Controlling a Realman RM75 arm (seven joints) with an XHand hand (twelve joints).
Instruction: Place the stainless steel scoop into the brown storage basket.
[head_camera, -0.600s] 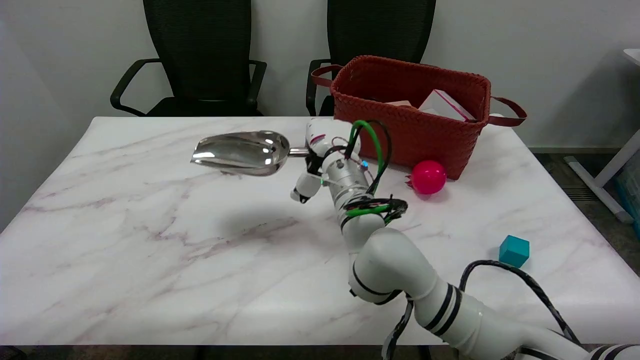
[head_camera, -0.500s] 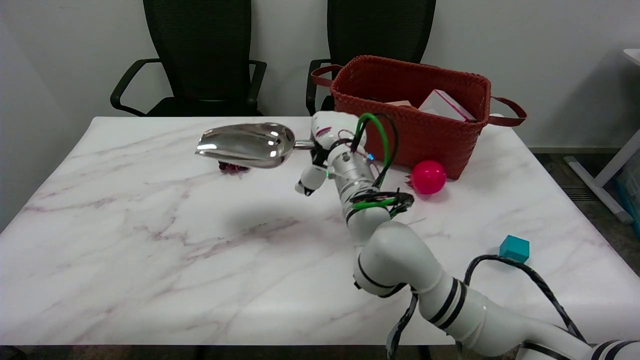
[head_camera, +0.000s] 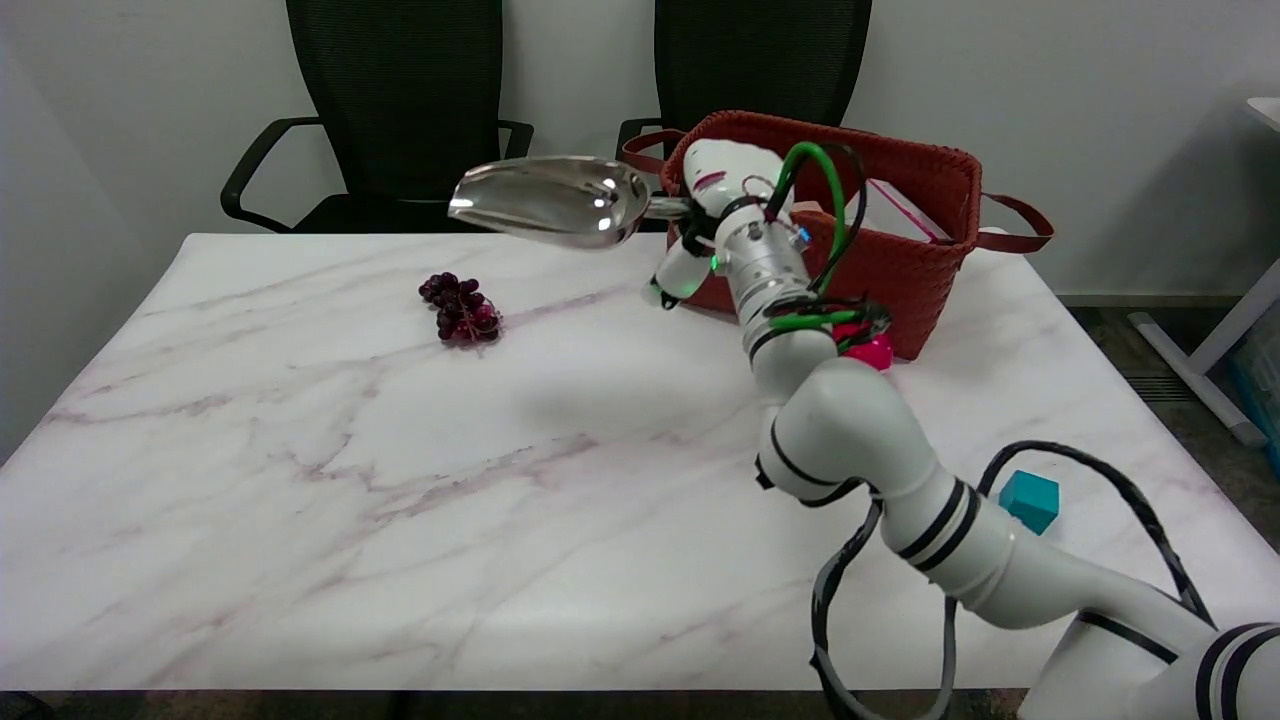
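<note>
- Brown storage basket (head_camera: 900, 265): a woven, reddish-brown container standing at the far right of the marble table (head_camera: 300, 480), with a loop handle at each end. Inside it, a white box (head_camera: 895, 212) with a pinkish edge leans against the right part of the interior; a pale object shows beside that box, too hidden by the arm to identify.
- Stainless steel scoop (head_camera: 550, 200): held in the air above the far edge of the table, just left of the basket and outside it. Its long axis lies nearly level and runs left to right across the view. The open mouth of the bowl points left, away from the basket, and the short handle points right, into the hand.
- Right hand (head_camera: 700, 215): its fingers are closed around the scoop's handle, and the hand itself overlaps the basket's near left corner in the view.
- Right arm (head_camera: 850, 440): it reaches in from the lower right, carries green and black cables at the wrist, and crosses in front of the basket's front wall.
- Pink ball (head_camera: 875, 352): lies on the table against the basket's front wall, largely hidden behind the wrist.
- Bunch of dark grapes (head_camera: 460, 308): lies on the table, below and left of the scoop's bowl, well apart from the basket.
- Teal cube (head_camera: 1030, 500): rests near the right edge of the table, close to the forearm.
- Two black office chairs (head_camera: 400, 110): stand behind the table's far edge.
</note>
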